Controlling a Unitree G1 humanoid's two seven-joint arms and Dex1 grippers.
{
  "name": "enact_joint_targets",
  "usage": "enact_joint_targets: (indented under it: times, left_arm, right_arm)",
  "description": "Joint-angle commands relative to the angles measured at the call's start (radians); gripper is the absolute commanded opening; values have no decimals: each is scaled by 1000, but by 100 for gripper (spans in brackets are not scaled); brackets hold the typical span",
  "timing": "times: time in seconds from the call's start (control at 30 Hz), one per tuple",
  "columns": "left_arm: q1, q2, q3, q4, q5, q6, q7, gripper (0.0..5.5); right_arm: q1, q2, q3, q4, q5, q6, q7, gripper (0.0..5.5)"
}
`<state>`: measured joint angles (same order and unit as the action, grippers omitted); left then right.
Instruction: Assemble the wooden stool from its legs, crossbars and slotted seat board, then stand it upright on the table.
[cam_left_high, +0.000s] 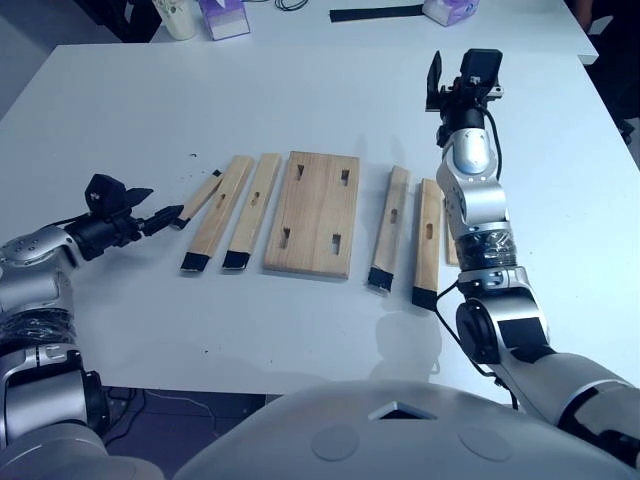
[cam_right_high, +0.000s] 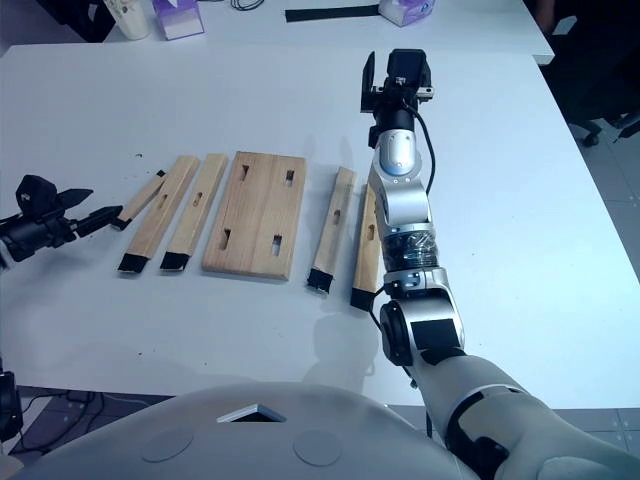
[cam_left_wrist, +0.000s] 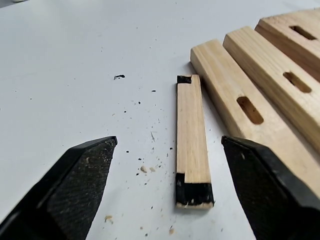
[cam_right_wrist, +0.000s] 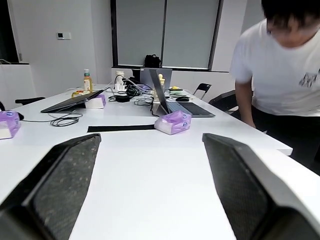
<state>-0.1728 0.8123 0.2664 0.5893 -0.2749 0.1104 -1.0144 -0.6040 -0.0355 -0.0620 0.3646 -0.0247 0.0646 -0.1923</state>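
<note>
In the head views the slotted seat board (cam_left_high: 312, 213) lies flat mid-table (cam_left_high: 120, 110), with legs (cam_left_high: 222, 212) paired on either side, nothing joined. The left wrist view shows more closely that the left gripper (cam_left_wrist: 169, 141) is spread wide and straddles the black-tipped end of a short crossbar (cam_left_wrist: 192, 145), clear of it. The right gripper (cam_right_wrist: 151, 137), raised over the far side and likewise released, faces a purple packet (cam_right_wrist: 172, 122).

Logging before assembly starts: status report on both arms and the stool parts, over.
Left gripper open, aimed at the short crossbar. Right gripper open, raised above the table. Seat board and legs lie flat, unassembled. Nothing blocking.
</note>
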Motion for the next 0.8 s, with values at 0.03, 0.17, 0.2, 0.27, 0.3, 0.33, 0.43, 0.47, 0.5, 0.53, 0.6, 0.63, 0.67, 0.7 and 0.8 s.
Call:
enact_joint_targets:
  times: [0.03, 0.17, 0.2, 0.27, 0.3, 0.33, 0.43, 0.47, 0.5, 0.53, 0.6, 0.63, 0.67, 0.7, 0.8]
  left_arm:
    - [11, 6, -23, -4, 14, -12, -26, 388]
    - [15, -2, -40, 2, 28, -28, -20, 388]
    - [16, -6, -43, 5, 31, -28, -15, 388]
    - [19, -11, -50, 10, 40, -34, -6, 388]
    - [14, -15, -57, 15, 46, -37, 0, 388]
    - [9, -18, -60, 32, 51, -48, 4, 388]
    - [-13, -24, -78, 69, 69, -77, 2, 388]
    - [-24, -25, -84, 83, 74, -86, 2, 388]
    - [-36, -26, -90, 99, 82, -96, 1, 388]
    - [-41, -25, -96, 112, 90, -104, 0, 388]
    - [-54, -23, -108, 139, 105, -118, -4, 388]
    - [-62, -23, -110, 154, 109, -124, -4, 388]
    - [-70, -23, -112, 167, 110, -130, -7, 388]
    - [-75, -24, -114, 178, 110, -134, -11, 388]
    - [-81, -23, -117, 198, 113, -144, -20, 348]
  right_arm:
    - [25, 7, 1, -18, -10, 15, -6, 375]
    - [26, 10, -2, -19, -8, 16, -14, 375]
    - [23, 11, -1, -18, -7, 16, -13, 375]
    - [17, 14, -1, -16, -4, 16, -12, 375]
    - [15, 14, -2, -17, -4, 15, -14, 375]
    - [15, 15, -3, -17, -3, 13, -13, 375]
    - [20, 18, -5, -17, -2, 9, -15, 375]
    - [24, 20, -6, -18, -3, 10, -16, 375]
    - [28, 22, -6, -19, -5, 9, -17, 375]
    - [29, 23, -7, -18, -5, 8, -18, 375]
    - [32, 26, -7, -19, -7, 7, -20, 375]
    - [34, 27, -8, -21, -8, 7, -22, 375]
    - [35, 28, -9, -24, -8, 8, -25, 375]
    - [36, 29, -11, -27, -8, 8, -28, 375]
    - [34, 31, -14, -26, -6, 7, -32, 377]
